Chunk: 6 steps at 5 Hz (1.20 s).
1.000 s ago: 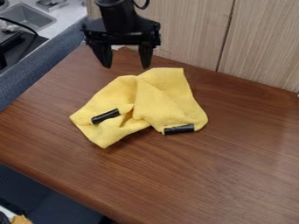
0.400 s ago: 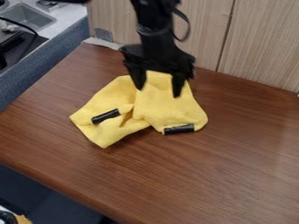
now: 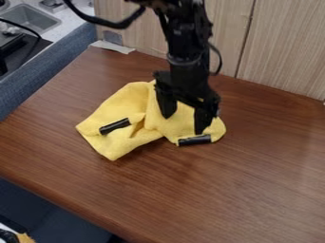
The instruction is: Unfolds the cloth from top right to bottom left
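Some orange stuff [image 3: 25, 238] is at the near left corner for you, beside a black and white thing [image 3: 7, 234] too cut off to name. Next you see the brown wood table [image 3: 222, 190]. Your yellow cloth [image 3: 117, 107] lies on it, around the middle and a bit to the left. It is all bunched up, and you can see folds where its left and right parts meet. One corner points at you on the near left side. Two short black bars are on the cloth: the right bar [image 3: 195, 140] by its near right edge, and the left bar [image 3: 115, 126] on its left part. Your black claw [image 3: 184, 125] hangs over the right part of the cloth. Its two fingers are wide apart, the right one close to the right bar. You can't tell if they touch the cloth. Far back on the left, you see a bit of white tape [image 3: 113, 46] at the table's edge, and a gray sink [image 3: 32, 19] past a blue wall [image 3: 47, 78]. Behind the table, you have a pale wood wall [image 3: 285, 47].
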Motion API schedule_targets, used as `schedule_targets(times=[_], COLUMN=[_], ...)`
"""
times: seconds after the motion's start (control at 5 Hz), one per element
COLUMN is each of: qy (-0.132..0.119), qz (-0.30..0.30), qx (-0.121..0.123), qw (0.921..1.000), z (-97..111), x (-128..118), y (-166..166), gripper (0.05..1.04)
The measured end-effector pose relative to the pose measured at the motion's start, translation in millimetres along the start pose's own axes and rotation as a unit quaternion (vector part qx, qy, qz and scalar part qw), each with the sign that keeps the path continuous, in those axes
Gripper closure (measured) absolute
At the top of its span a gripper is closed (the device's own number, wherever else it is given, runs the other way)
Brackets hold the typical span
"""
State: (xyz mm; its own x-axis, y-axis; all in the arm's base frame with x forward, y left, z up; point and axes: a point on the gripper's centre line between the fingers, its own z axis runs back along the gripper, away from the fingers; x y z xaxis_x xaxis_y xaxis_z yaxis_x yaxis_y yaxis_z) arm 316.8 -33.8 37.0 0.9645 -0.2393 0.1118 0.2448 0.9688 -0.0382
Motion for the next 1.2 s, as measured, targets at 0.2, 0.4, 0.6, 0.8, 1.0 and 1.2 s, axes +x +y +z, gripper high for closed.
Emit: schedule_targets(times=[0.2,0.4,0.6,0.8,1.0,1.2], qy=[0.021,0.030,0.045,0.051,0.048,0.048], qz=[-0.027,-0.040,-0.039,-0.032,-0.024,-0.020], qx=[-0.003,-0.009,-0.015,-0.008,0.000,0.003], qw=[0.9994,0.9987,0.9981,0.9981,0.9985,0.9986], z=[-15.4,-24.1,-33.2,-37.7,-39.6,-39.6], x=[1.7,-0.2,-5.3,-8.5,-9.4,-9.3], y=[-5.3,-8.3,-9.4,-7.4,-5.6,-4.7], gripper=[0.083,0.082,0.087,0.142,0.424,0.711])
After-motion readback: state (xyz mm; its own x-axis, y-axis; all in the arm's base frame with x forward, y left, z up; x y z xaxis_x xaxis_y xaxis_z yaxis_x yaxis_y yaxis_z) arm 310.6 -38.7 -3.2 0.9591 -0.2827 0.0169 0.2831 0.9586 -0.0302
